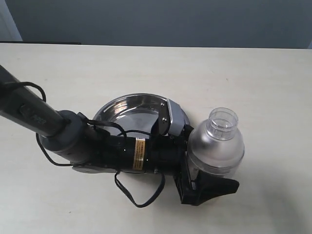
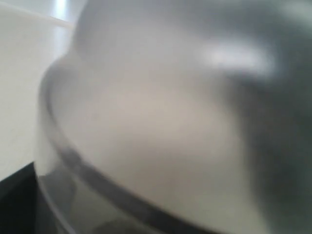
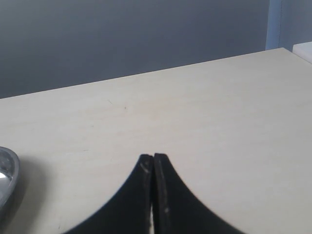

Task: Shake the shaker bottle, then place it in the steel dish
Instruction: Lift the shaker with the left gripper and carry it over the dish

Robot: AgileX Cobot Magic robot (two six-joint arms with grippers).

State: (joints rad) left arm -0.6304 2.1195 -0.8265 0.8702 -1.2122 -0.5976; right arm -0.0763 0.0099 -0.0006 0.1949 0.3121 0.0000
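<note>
The shaker bottle (image 1: 218, 146), clear frosted plastic with an open round neck, stands upright on the table just right of the steel dish (image 1: 127, 108). My left gripper (image 1: 214, 157) is open and reaches across the dish's near side, with the bottle between its jaws. One black finger (image 1: 214, 188) lies along the bottle's near side; the other is hidden behind it. Up close, the blurred bottle (image 2: 161, 122) fills the left wrist view. My right gripper (image 3: 153, 159) is shut on nothing above bare table, with the dish's rim (image 3: 7, 176) at the edge of that view.
The pale table (image 1: 253, 78) runs wide to the right and behind the dish. A black cable loop (image 1: 142, 197) hangs from the left arm on the near side. A dark wall (image 1: 161, 22) lies beyond the table's far edge.
</note>
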